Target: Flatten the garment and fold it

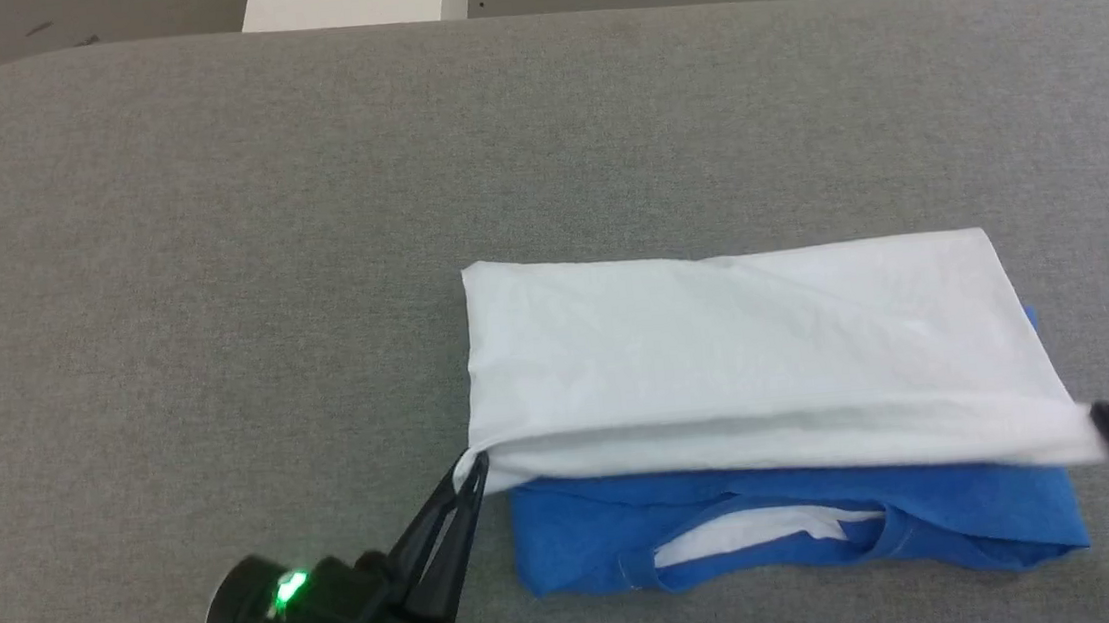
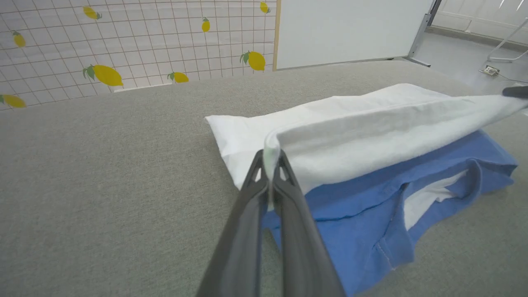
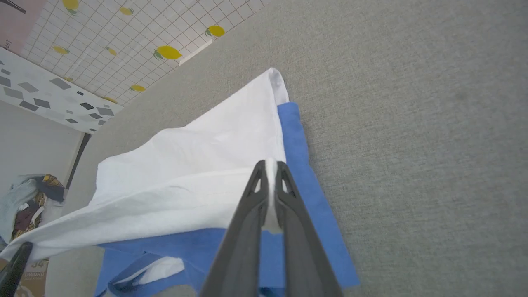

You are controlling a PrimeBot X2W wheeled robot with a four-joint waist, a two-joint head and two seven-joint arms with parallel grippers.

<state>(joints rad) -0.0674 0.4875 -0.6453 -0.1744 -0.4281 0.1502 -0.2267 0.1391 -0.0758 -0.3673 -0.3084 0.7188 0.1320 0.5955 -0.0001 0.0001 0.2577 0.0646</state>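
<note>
A grey cloth-covered table (image 1: 206, 232) spreads across the head view. The shirt (image 1: 749, 355) lies folded on its near right part. The blue shoulders and neck trim lie flat at the near side, and the white body's near edge is lifted off the blue. The left gripper (image 1: 473, 471) is clamped on that edge's left corner and the right gripper (image 1: 1106, 419) on its right corner, with the cloth taut between them. In the right wrist view, a cardboard box (image 3: 37, 275) past the table bears dark letters, too cut off to read.
</note>
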